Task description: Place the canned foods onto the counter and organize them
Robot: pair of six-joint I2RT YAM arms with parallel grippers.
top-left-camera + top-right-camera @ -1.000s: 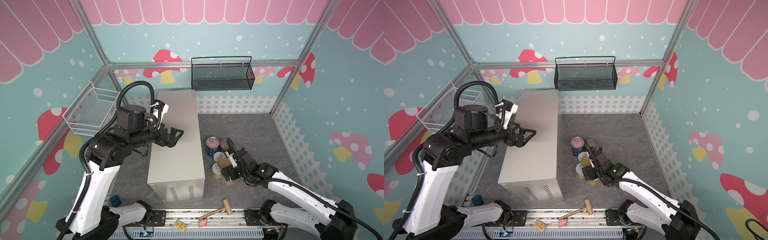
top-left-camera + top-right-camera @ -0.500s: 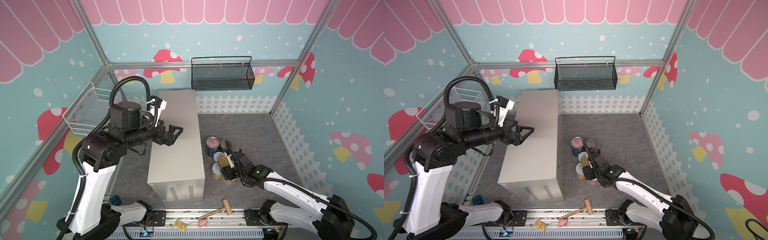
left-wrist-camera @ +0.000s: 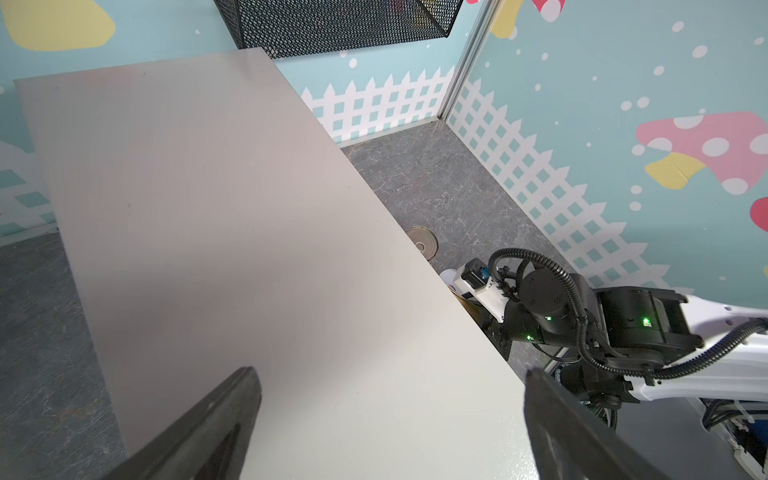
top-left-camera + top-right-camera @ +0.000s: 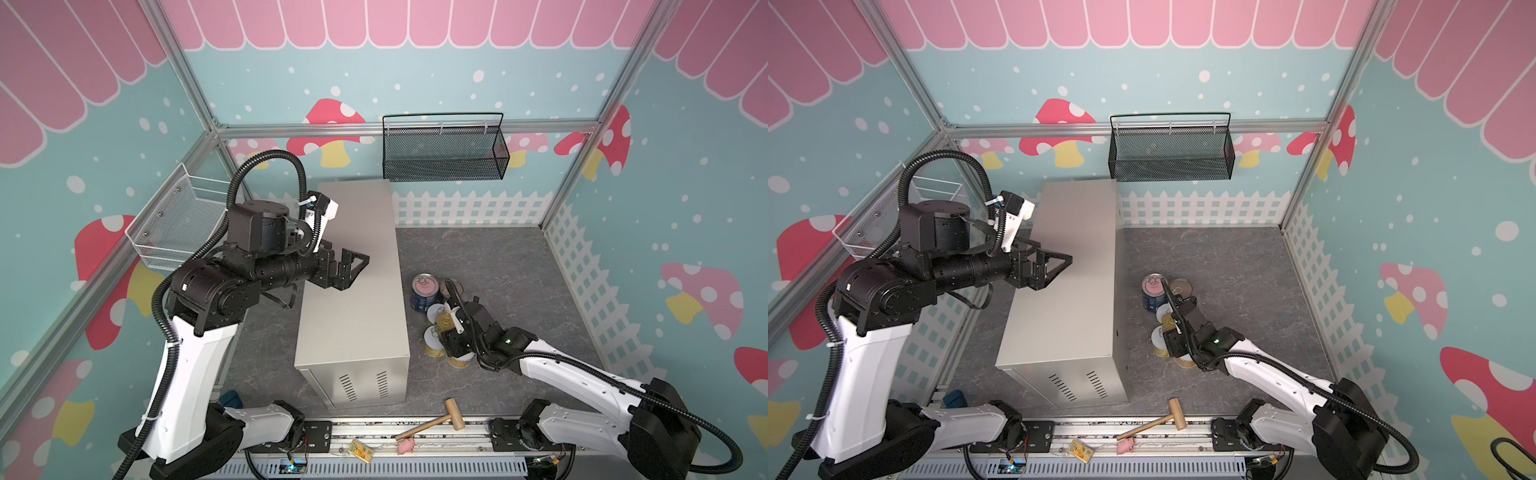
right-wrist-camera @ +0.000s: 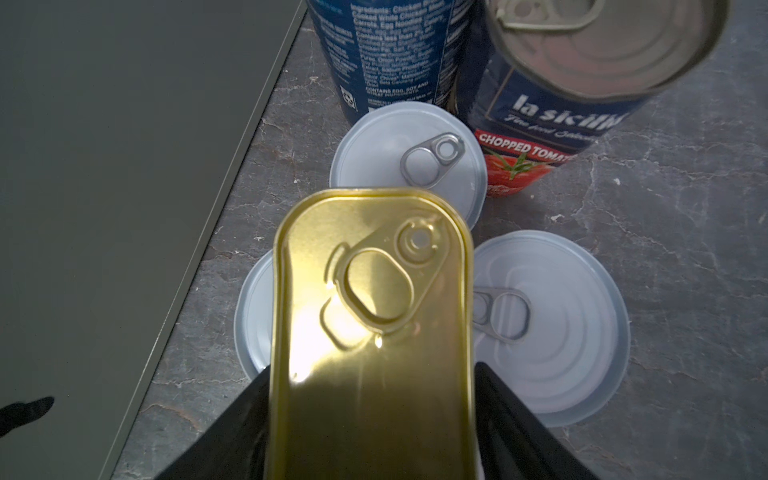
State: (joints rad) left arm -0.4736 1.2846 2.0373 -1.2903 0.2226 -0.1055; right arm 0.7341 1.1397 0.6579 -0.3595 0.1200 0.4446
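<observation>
The right gripper is still closing on the sides of the gold-topped tin point(image 5: 370, 291); the left gripper point(image 4: 358, 270) is held wide apart above the counter point(image 4: 353, 328).

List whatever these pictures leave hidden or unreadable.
- Grip of the right gripper: in the right wrist view the gold tin's lid hides whether the fingers meet its sides yet.
- The short cans: in both top views the right arm covers part of the cluster, so no full count.
- Left wrist view: the counter hides nearly all the cans.
- The pink lump and yellow card on the front rail: too small to identify.
</observation>
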